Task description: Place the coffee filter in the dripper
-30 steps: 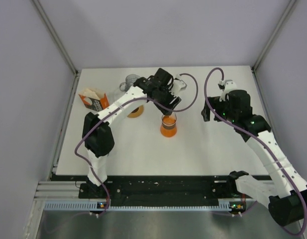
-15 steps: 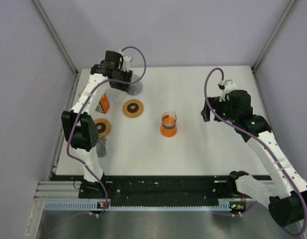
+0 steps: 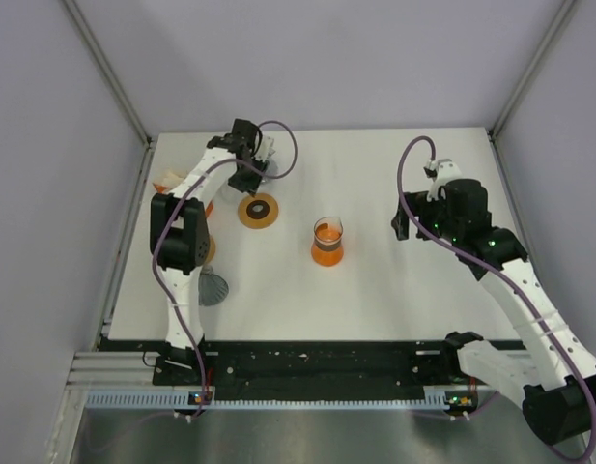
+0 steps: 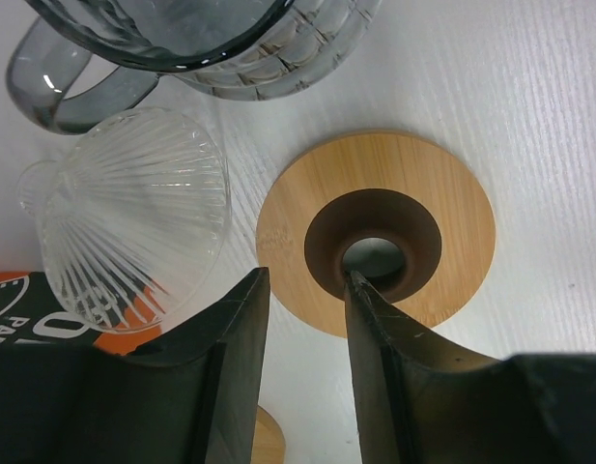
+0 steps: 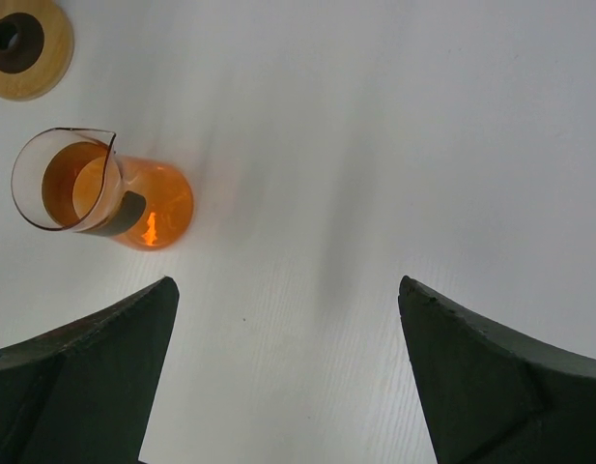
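right gripper (image 5: 288, 290) hangs nearest, fingers spread wide and empty, above bare table beside the orange carafe (image 5: 104, 198), which looks empty. farther left, the left gripper (image 4: 304, 280) has its fingers partly apart, gripping nothing, straddling one side of the wooden ring (image 4: 442, 222). just beyond lie a clear ribbed dripper (image 4: 133, 232), empty, and a grey glass jug (image 4: 211, 39). no loose coffee filter shows; it is likely inside the orange box (image 3: 165, 184). being paper, it should be light, floppy and easily creased, so pinch its rim gently.

Clear ribbed glossy dripper (image 4: 133, 217), smoky glass jug (image 4: 211, 48), matt wooden ring (image 4: 452, 222), translucent orange carafe (image 5: 153, 208), matt white table (image 5: 375, 116)
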